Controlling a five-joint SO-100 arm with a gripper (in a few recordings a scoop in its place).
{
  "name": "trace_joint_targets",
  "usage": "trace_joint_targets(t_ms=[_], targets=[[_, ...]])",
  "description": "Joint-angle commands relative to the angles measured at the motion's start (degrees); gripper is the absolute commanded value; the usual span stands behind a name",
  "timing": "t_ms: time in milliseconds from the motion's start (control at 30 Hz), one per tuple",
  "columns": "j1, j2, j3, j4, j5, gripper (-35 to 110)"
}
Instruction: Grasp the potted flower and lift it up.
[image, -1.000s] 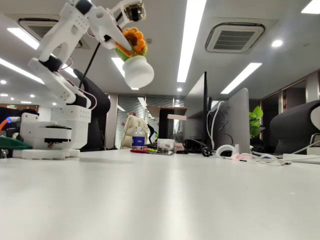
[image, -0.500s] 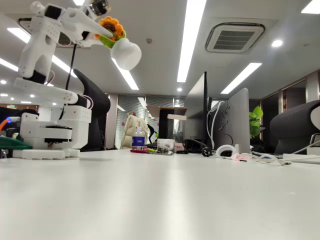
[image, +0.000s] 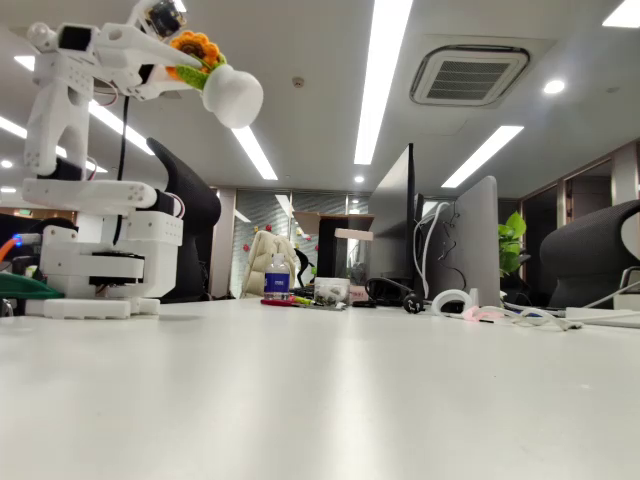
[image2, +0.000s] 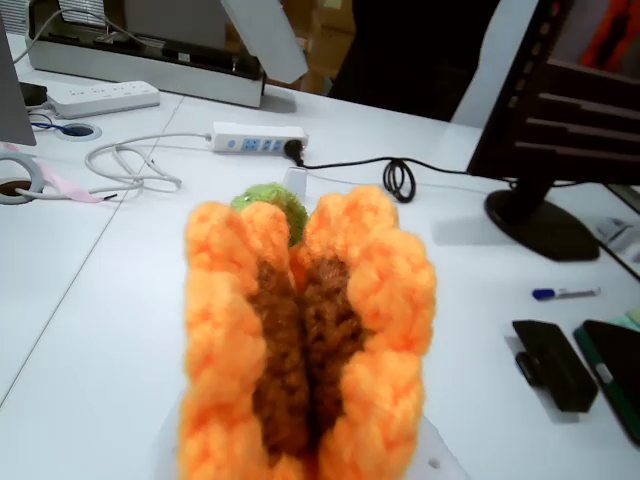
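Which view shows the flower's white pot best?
The fixed view: the pot hangs in plain sight, tilted sideways, high above the table, with the flower held in the hand. The wrist view gives the squeezed orange petals and brown centre up close, hiding the pot.

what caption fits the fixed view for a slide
End effector holds the potted flower tilted high above the white table.

In the wrist view the potted flower (image2: 305, 340) is blurred and folded in on itself, its lower petals cut off by the bottom edge and its white pot hidden behind the bloom. In the fixed view the pincer (image: 185, 62) fingers are largely in plain sight, with only their tips hidden among the petals. The clutter far back on the tabletop (image: 330, 400) includes a bottle with a blue label and some cables.
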Motion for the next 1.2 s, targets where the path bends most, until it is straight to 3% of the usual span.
trace_joint_targets(t_ms=[0,1167], targets=[[-0.8,1.1,0.1,-0.1,-1.0,0],[-3.6,10.8,-2.6,-3.8,-2.5,0]])
